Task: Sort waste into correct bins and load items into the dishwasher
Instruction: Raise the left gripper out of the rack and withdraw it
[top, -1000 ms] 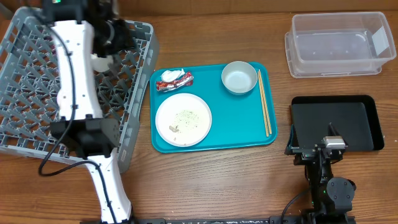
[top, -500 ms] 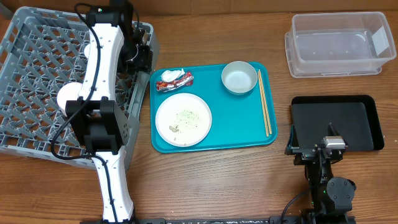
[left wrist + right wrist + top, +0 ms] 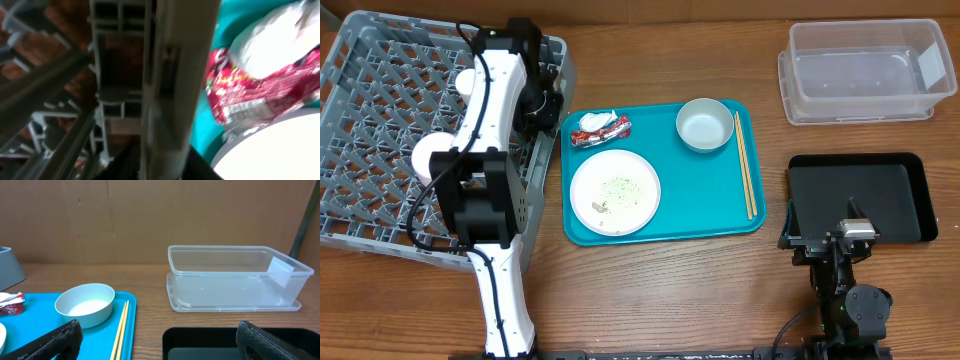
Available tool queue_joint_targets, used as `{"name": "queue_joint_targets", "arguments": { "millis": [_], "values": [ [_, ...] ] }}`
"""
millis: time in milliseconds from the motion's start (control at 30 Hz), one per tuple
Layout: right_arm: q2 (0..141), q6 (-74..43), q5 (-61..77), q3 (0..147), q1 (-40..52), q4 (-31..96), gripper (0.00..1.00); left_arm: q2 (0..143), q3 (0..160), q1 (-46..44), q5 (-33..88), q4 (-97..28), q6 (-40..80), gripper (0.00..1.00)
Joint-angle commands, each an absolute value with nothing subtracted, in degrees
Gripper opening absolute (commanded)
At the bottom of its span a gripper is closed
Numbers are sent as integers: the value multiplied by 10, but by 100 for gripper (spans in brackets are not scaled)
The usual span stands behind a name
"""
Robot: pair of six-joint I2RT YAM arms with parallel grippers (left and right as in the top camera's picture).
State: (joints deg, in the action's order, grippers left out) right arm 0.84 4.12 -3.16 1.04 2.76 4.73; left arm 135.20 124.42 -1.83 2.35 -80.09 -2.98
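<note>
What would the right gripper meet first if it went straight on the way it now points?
Probably the clear plastic container, beyond the black rectangular plastic bin lying below the right gripper. Height is unclear.

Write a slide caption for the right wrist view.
A white bowl and chopsticks on a teal tray, clear bin behind.

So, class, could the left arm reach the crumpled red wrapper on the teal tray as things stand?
Probably yes: the left claw hangs over the grey plastic rack's rim, beside the wrapper, which lies uncovered.
</note>
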Motion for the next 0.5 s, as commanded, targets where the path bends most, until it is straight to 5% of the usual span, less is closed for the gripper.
{"name": "queue_joint_targets", "arguments": {
  "millis": [0, 100, 467],
  "values": [
    [2, 43, -29, 5, 32, 46, 100, 1353, 1242, -27, 37, -782, -4, 20],
    [2, 43, -29, 5, 32, 46, 100, 1353, 1242, -25, 37, -758, 37, 5],
    [2, 43, -29, 5, 32, 46, 100, 1353, 1242, -23, 10, -702, 107, 4]
  ]
}}
